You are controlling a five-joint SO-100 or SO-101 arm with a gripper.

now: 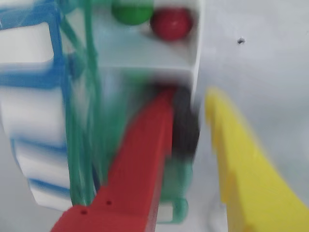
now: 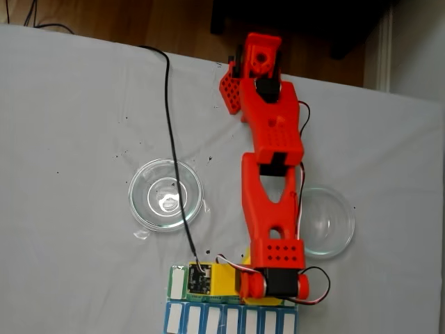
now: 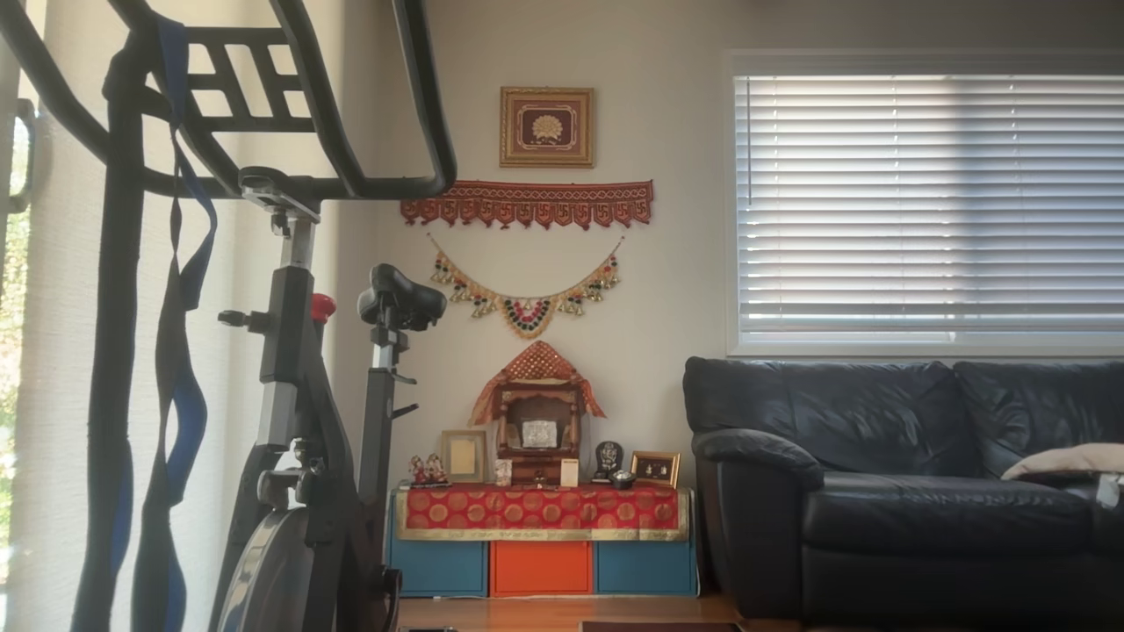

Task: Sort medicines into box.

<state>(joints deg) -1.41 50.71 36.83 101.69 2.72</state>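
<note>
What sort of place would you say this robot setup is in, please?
Most likely a home living room. The other view shows a black leather sofa, an exercise bike and a small decorated shrine against the wall. The arm works on a table covered in white cloth.

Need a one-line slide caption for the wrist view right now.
Open hand at the pill organizer, one green ball and one red ball in a compartment.

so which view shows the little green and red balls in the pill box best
The wrist view: a glossy green ball and a dark red ball sit side by side in a white compartment of the rectangular pill organizer. The fixed view catches the organizer's blue-lidded row at the bottom edge, balls not discernible. The other view faces a living room.
</note>
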